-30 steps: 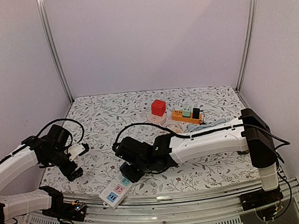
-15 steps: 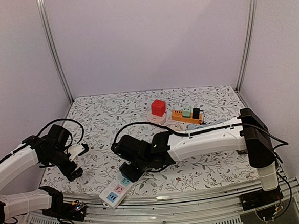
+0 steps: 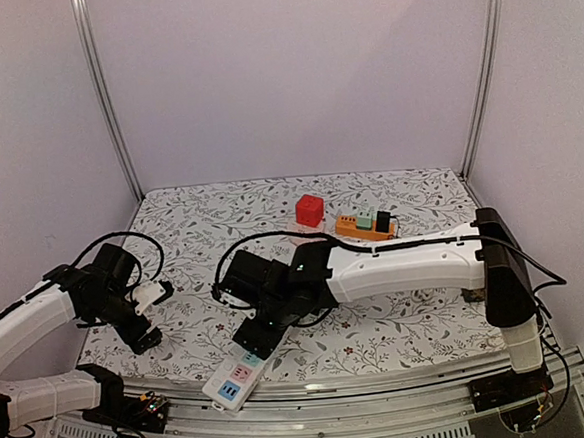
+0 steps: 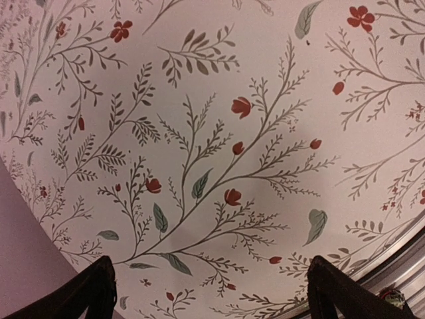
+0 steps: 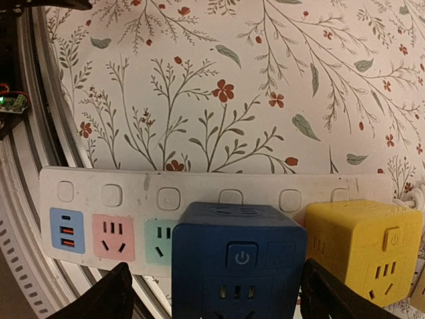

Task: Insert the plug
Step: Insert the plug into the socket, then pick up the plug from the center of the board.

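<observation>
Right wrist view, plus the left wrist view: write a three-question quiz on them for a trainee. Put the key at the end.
1. True or false: the left gripper holds a plug.
2. In the right wrist view, what stands just right of the blue cube on the power strip? A. a red cube B. a yellow cube C. a green cube
3. Fill in: the USB panel at the strip's left end is coloured ____.

Key
1. False: its fingers stand apart over bare cloth.
2. B, the yellow cube.
3. Blue.
</observation>
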Available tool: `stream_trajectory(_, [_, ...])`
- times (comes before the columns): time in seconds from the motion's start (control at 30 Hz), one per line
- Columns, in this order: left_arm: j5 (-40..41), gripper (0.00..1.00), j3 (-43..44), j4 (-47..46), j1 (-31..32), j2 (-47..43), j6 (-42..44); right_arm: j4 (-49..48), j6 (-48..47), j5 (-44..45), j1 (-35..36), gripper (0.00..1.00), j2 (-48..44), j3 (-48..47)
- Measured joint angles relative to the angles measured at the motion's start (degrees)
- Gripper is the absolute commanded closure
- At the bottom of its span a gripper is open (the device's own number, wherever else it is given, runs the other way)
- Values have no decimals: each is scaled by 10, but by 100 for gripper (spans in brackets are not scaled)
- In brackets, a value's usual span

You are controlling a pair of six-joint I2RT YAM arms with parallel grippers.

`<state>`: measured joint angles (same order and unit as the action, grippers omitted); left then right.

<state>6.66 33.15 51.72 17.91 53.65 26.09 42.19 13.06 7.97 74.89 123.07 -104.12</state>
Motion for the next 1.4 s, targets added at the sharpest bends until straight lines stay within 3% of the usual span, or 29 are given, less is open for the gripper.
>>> stream_trajectory(0.23, [0,0,0,0,-1,0,0,3,-19,-13,0,11,-34,-7])
stream_trajectory(0.4, [0,1,0,0,-1,-1,0,-3,14,22,-35,1,-107,15])
stream_trajectory(0.5, [-1,0,0,0,-2,-3,0,3,52,77,-102,1,-184,67])
stream_trajectory(0.67, [-2,0,0,0,-2,-6,0,73,124,162,-274,1,-284,146])
stream_trajectory(0.93, [-2,0,0,0,-2,-8,0,173,169,221,-497,1,-315,346])
stream_trajectory(1.07, [-2,1,0,0,-2,-8,0,179,166,209,-567,1,-337,421])
stream_trajectory(1.4, [-2,1,0,0,-3,-8,0,113,147,110,-634,3,-401,513])
